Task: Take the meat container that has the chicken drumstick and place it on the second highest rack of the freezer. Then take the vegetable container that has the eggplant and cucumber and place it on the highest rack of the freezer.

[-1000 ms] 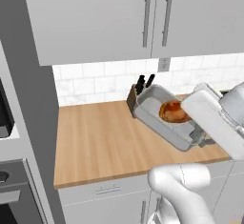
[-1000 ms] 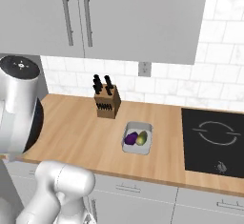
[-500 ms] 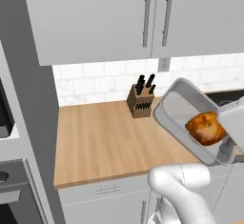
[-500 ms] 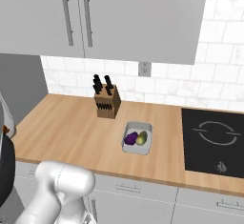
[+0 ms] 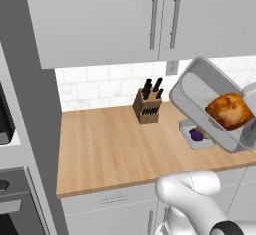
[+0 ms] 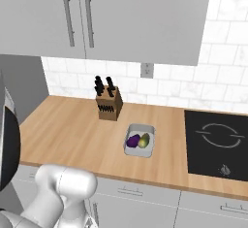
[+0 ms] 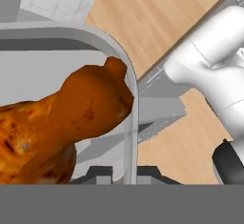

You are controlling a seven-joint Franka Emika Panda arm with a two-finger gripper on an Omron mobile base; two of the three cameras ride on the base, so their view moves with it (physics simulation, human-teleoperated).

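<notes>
One of two containers is in the air: I am carrying the meat container with the chicken drumstick high above the tabletop, at about three o'clock in the left base view. The gripper itself is hidden behind the container wall, so I cannot tell how its fingers sit, though the lifted load suggests a grasp on the rim. I am judging this as the transport leg of step one; next I am needing to swing toward the freezer and level the container before sliding it onto the second highest rack. The container is tilting steeply, its long axis running from ten o'clock down to four o'clock, open face toward the camera. The vegetable container is waiting on the tabletop, just right of the knife block.
</notes>
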